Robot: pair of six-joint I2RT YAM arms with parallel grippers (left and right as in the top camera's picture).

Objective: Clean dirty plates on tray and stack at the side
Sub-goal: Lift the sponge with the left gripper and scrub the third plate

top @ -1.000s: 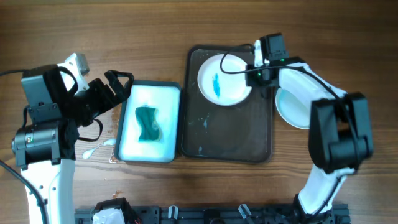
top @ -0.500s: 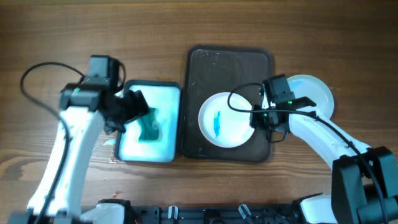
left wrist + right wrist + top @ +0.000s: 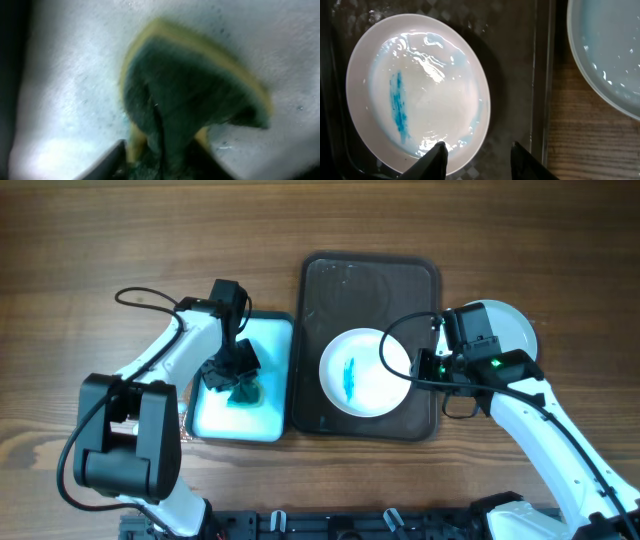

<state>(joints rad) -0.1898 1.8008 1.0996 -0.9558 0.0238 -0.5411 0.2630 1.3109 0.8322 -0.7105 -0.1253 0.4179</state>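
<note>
A white dirty plate (image 3: 362, 373) with a blue smear lies flat on the near half of the dark tray (image 3: 370, 280). My right gripper (image 3: 428, 366) hovers at its right rim. In the right wrist view the gripper (image 3: 477, 145) is open, one finger over the plate (image 3: 420, 90) and the other over the tray (image 3: 520, 75). A clean plate (image 3: 510, 328) sits on the table right of the tray. My left gripper (image 3: 232, 370) reaches into the white basin (image 3: 215, 415), shut on the green and yellow sponge (image 3: 190, 95), which is creased between the fingers.
The basin lies just left of the tray, almost touching it. Part of the clean plate (image 3: 610, 55) shows beyond the tray's raised right edge. Small wet patches mark the wood left of the basin.
My left arm swung over the basin and its jaws closed on the sponge. My right gripper drew the dirty plate from the tray's far end to its near half, then opened.
</note>
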